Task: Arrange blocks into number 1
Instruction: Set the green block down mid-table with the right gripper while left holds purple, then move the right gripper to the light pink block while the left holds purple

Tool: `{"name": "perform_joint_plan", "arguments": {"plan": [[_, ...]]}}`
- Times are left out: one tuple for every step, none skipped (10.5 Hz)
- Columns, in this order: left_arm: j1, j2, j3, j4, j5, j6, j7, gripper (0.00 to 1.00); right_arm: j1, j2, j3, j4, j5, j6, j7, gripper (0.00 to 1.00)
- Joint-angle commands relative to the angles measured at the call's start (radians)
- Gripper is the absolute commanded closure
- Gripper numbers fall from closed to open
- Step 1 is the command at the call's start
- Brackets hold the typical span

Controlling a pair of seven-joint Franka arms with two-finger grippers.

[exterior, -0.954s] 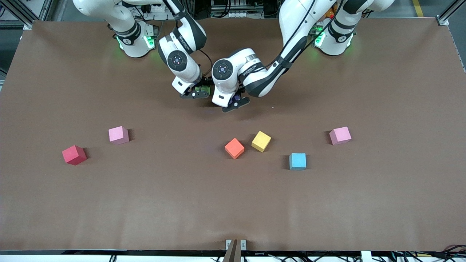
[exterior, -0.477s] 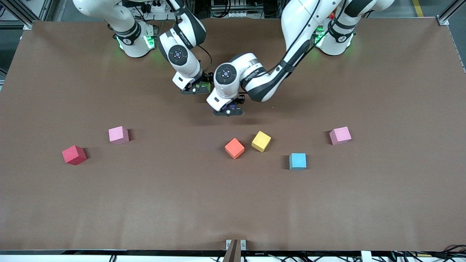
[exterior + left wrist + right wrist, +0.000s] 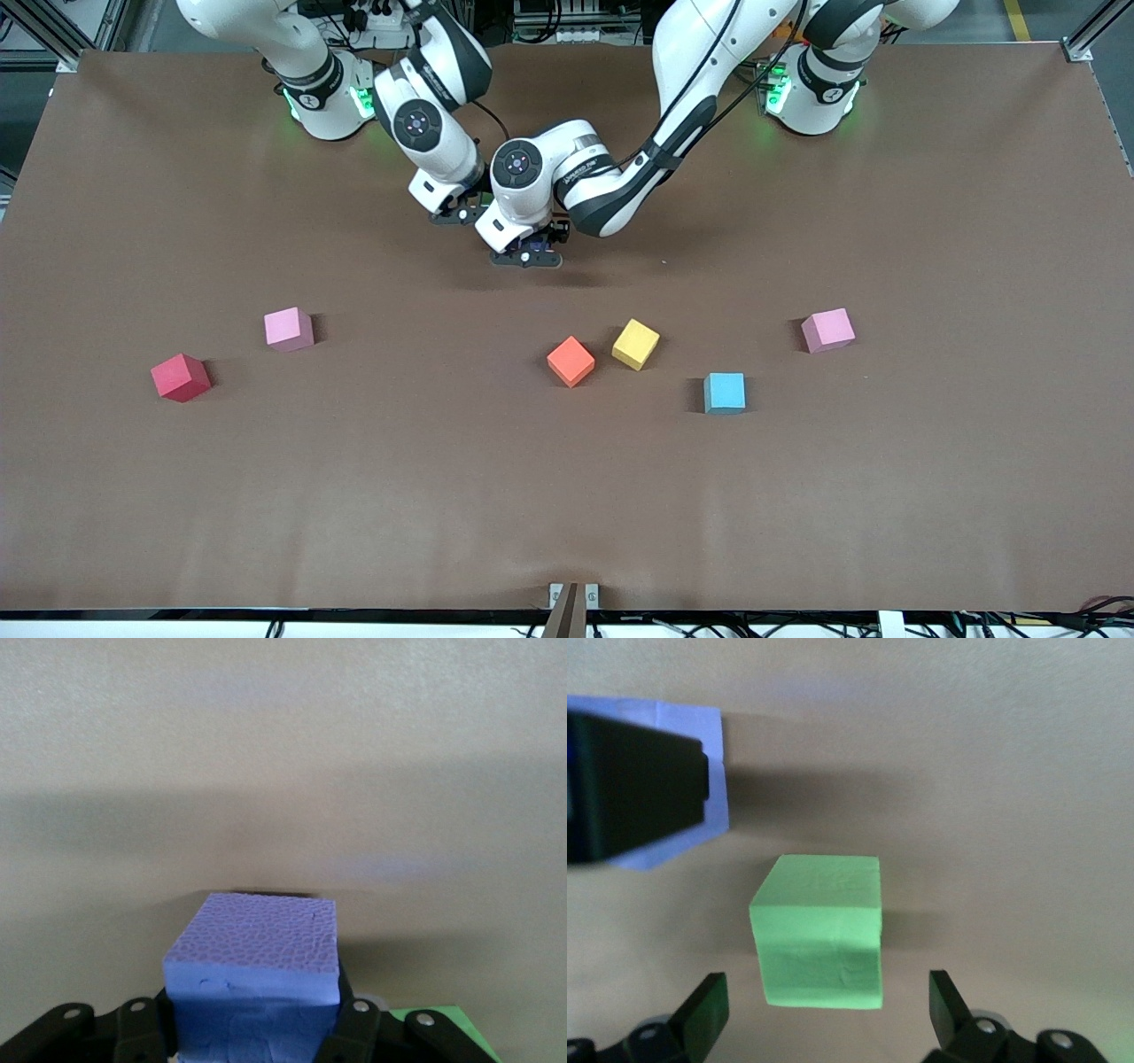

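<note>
My left gripper [image 3: 527,257] is shut on a purple block [image 3: 257,948] and holds it low over the table, near the arms' bases. A green block [image 3: 819,930] rests on the table beside it. My right gripper [image 3: 456,213] is open around the green block, each finger clear of its sides. The right wrist view also shows the purple block [image 3: 713,735] in the left gripper's dark fingers [image 3: 629,788]. Other blocks lie nearer the front camera: yellow [image 3: 635,344], orange-red [image 3: 570,361], blue [image 3: 725,392], two pink [image 3: 288,329] [image 3: 828,330], and red [image 3: 181,377].
The brown table [image 3: 567,496] stretches wide toward the front camera below the row of loose blocks. Both arms crowd together over the middle near the bases, their wrists almost touching.
My left gripper has carried the purple block toward the right arm's end of the table, close to the green block. My right gripper has drifted slightly toward its own base.
</note>
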Motion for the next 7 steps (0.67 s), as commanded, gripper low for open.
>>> {"name": "perform_joint_plan", "arguments": {"plan": [[-0.005, 0.014, 0.022, 0.017, 0.002, -0.009, -0.013, 1.00, -0.019, -0.166, 0.004, -0.141, 0.018, 0.008, -0.048, 0.00], [-0.005, 0.011, 0.031, 0.021, 0.000, -0.011, -0.016, 1.00, -0.019, -0.182, 0.005, -0.155, 0.018, 0.008, -0.048, 0.00], [0.001, 0.008, 0.033, 0.029, -0.003, -0.018, -0.017, 1.00, -0.020, -0.200, 0.004, -0.171, 0.018, 0.008, -0.048, 0.00], [0.022, -0.001, 0.031, 0.027, -0.005, -0.034, -0.027, 1.00, -0.035, -0.231, 0.005, -0.186, 0.018, -0.004, -0.065, 0.00], [0.028, -0.011, 0.031, 0.027, -0.005, -0.049, -0.039, 1.00, -0.057, -0.255, 0.005, -0.191, 0.016, -0.020, -0.092, 0.00], [0.030, -0.024, 0.031, 0.029, -0.005, -0.067, -0.042, 1.00, -0.083, -0.261, 0.007, -0.181, -0.002, -0.050, -0.115, 0.00], [0.030, -0.026, 0.031, 0.037, -0.005, -0.077, -0.054, 1.00, -0.120, -0.260, 0.005, -0.150, -0.059, -0.072, -0.137, 0.00]]}}
